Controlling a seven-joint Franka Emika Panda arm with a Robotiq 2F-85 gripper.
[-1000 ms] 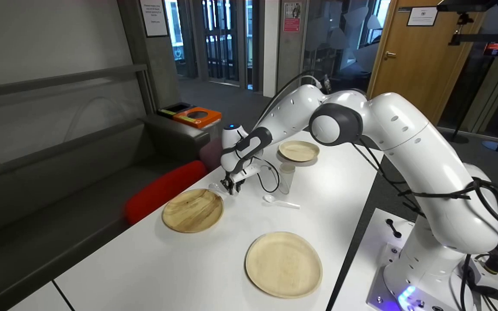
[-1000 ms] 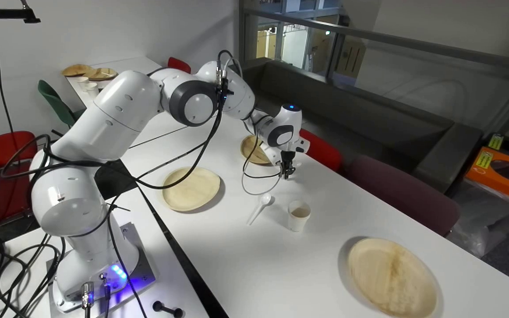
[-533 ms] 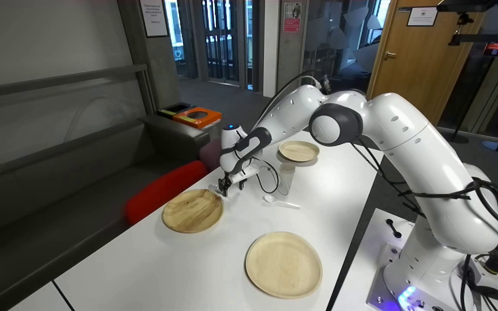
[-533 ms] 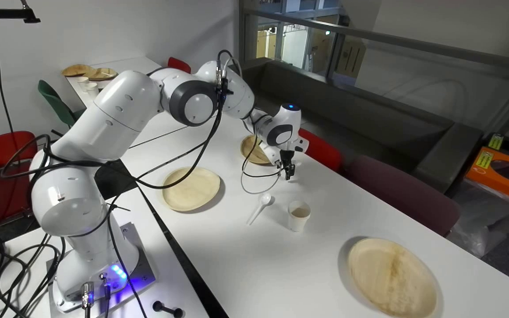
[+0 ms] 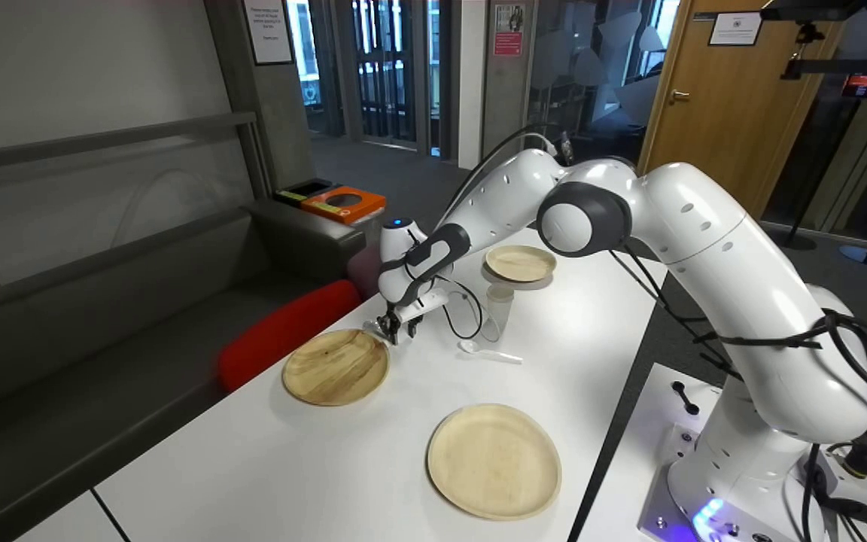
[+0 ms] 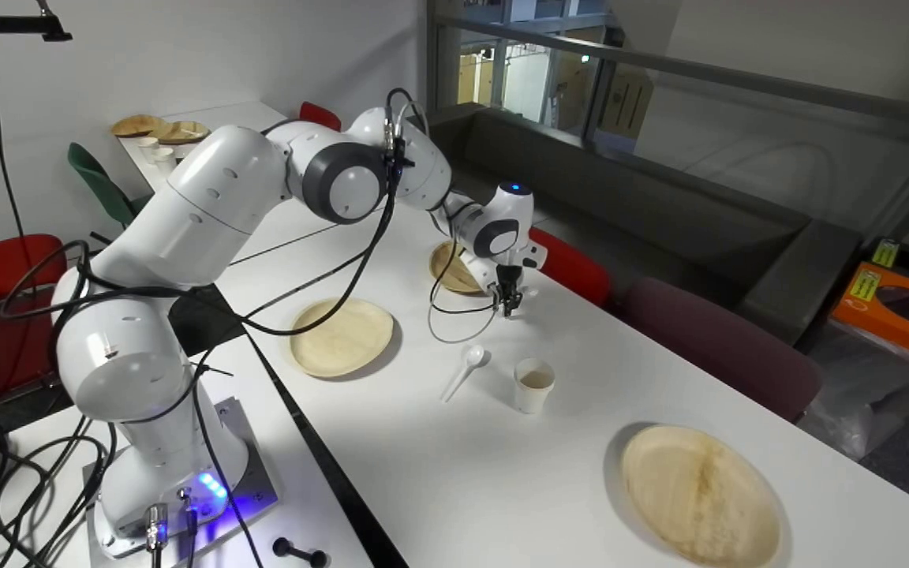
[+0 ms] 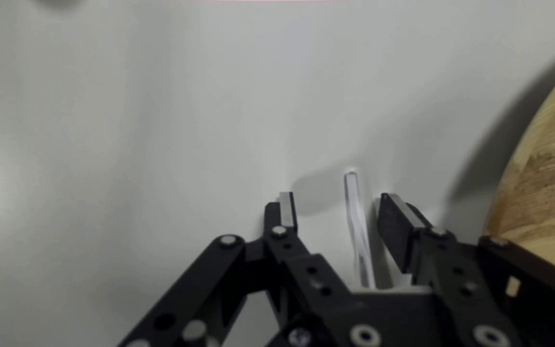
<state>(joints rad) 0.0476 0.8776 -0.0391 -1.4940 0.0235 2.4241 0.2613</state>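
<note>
Both fingers (image 7: 286, 209) of the tool (image 7: 340, 207) have moved apart from each other since the previous frame, while the wrist (image 5: 401, 241) has shifted slightly toward the grained wooden plate (image 5: 336, 367). The fingers stand partly apart with nothing gripped: a pale utensil handle (image 7: 356, 217) lies on the tabletop (image 7: 138, 144) between them, clear of both and closer to the plate-side finger, so it is straddled but not yet held.

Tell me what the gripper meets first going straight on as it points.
Probably the table: the gripper points down at it, jaws open either side of a spoon handle, not gripping it. How much gap remains is unclear.
</note>
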